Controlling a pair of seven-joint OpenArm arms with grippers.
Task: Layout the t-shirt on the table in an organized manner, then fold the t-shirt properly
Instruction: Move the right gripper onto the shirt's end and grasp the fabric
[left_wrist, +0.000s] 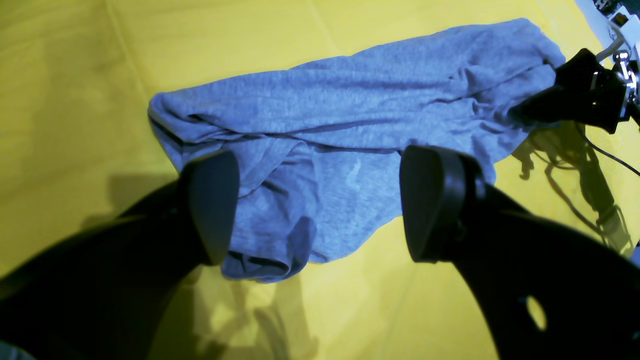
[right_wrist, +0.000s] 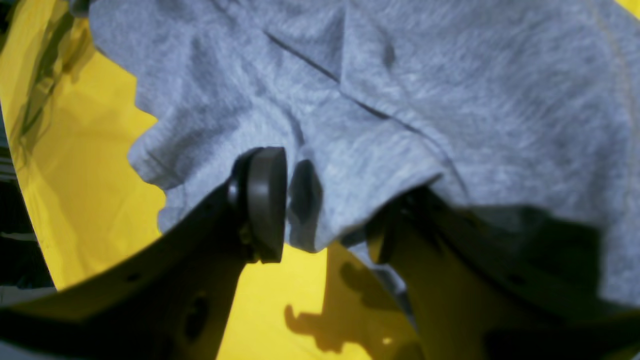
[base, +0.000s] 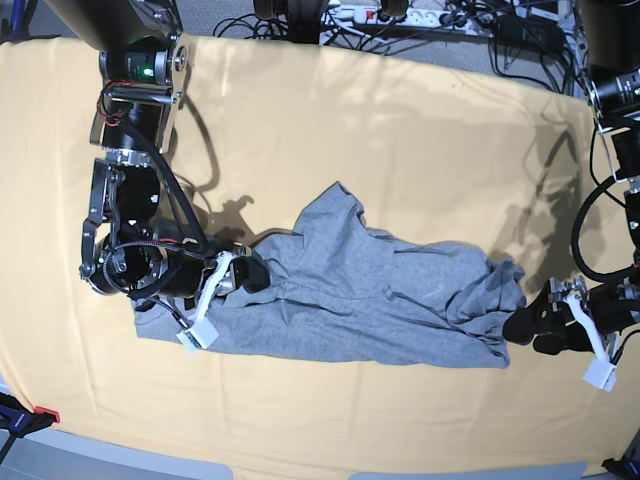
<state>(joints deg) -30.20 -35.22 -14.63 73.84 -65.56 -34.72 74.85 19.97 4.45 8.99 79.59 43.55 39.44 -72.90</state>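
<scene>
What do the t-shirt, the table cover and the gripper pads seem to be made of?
T-shirt: soft knitted cloth, probably cotton, with a flecked grey matte surface that rumples into folds.
Table cover: thin yellow cloth, matte, with faint crease lines.
Left gripper pads: dark, smooth, slightly shiny, likely rubber or plastic; which one is unclear.

In the right wrist view the t-shirt (right_wrist: 400, 100) is cut off at the top and right edges, and one finger of the right gripper (right_wrist: 325, 220) is covered by its cloth. No lettering can be made out.
</scene>
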